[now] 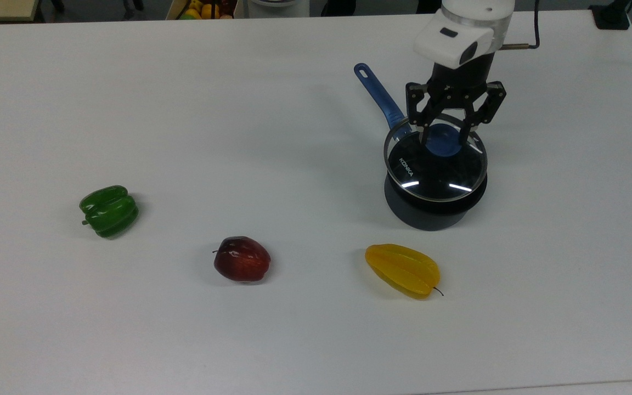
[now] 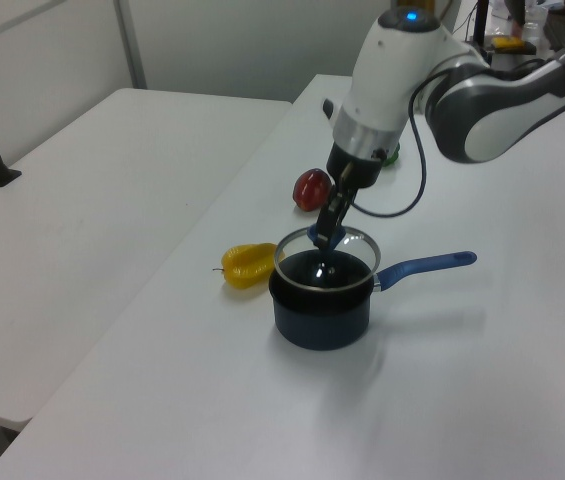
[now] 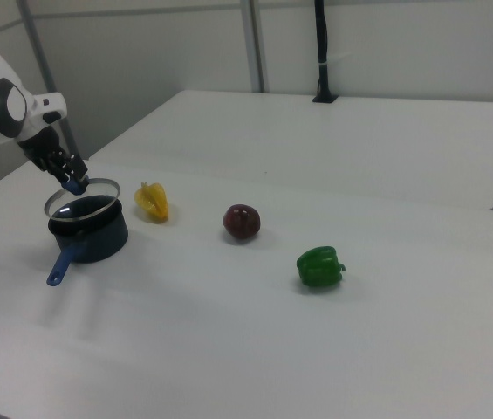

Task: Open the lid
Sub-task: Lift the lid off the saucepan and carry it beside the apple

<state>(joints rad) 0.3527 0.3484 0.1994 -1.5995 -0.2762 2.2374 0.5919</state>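
Observation:
The round glass lid (image 1: 435, 169) with its metal rim and "KONKA" print hangs a little above the dark saucepan (image 1: 428, 211). My gripper (image 1: 443, 138) is shut on the lid's blue knob (image 1: 443, 147). From the side, the lid (image 2: 327, 258) is raised off the saucepan (image 2: 320, 312), and my gripper (image 2: 324, 234) holds the knob from above. The lifted lid (image 3: 78, 194) also sits over the saucepan (image 3: 91, 234) at the right view's left, under my gripper (image 3: 73, 184).
The saucepan's blue handle (image 1: 381, 101) points toward the top view's upper left. A yellow star fruit (image 1: 402, 270) lies near the pan. A red apple (image 1: 242, 259) and a green pepper (image 1: 109, 210) lie further toward the top view's left on the white table (image 1: 184, 109).

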